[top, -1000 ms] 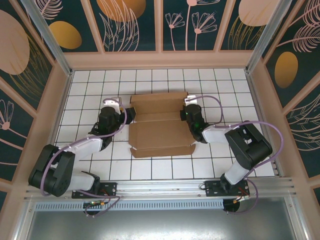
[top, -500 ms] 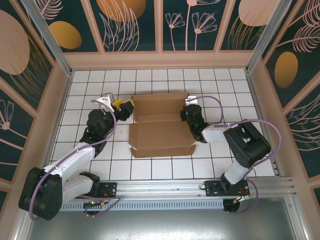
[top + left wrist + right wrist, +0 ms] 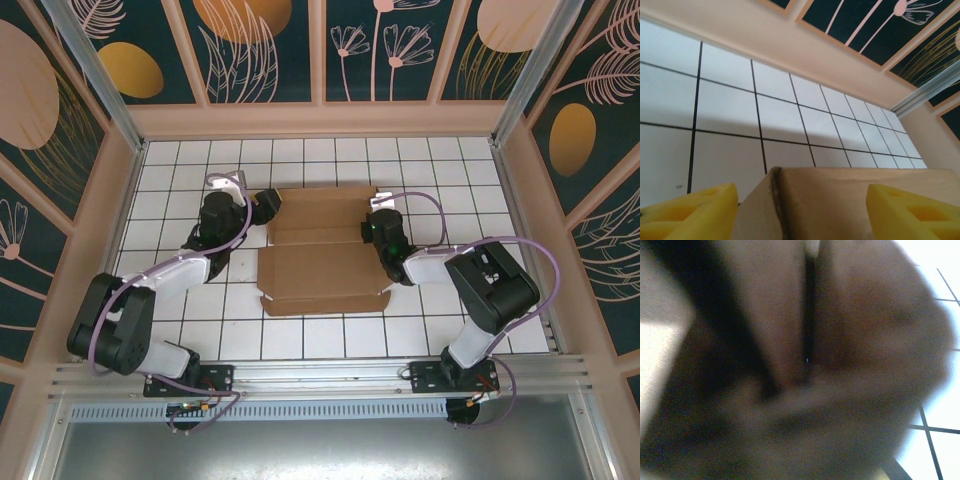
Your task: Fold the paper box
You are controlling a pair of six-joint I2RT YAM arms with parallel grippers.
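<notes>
The paper box (image 3: 320, 265) lies as partly folded brown cardboard in the middle of the white tiled floor, its far part standing up with raised walls. My left gripper (image 3: 268, 203) is at the box's far left corner. In the left wrist view that gripper (image 3: 800, 212) is open, and the creased cardboard corner (image 3: 840, 200) sits between the yellow fingers (image 3: 690, 212) without touching them. My right gripper (image 3: 372, 228) is low at the box's right edge, shut on the side flap. Blurred brown cardboard (image 3: 840, 340) presses close to the right wrist camera and hides the fingers.
Beige walls (image 3: 320, 120) with dark patterned panels enclose the tiled floor (image 3: 180, 160) on three sides. An aluminium rail (image 3: 320, 375) carrying both arm bases runs along the near edge. Open tiles lie behind and in front of the box.
My left arm pulled away from the box's left edge, swung outward, then came back in to the far left corner. The right arm and the box have stayed put.
</notes>
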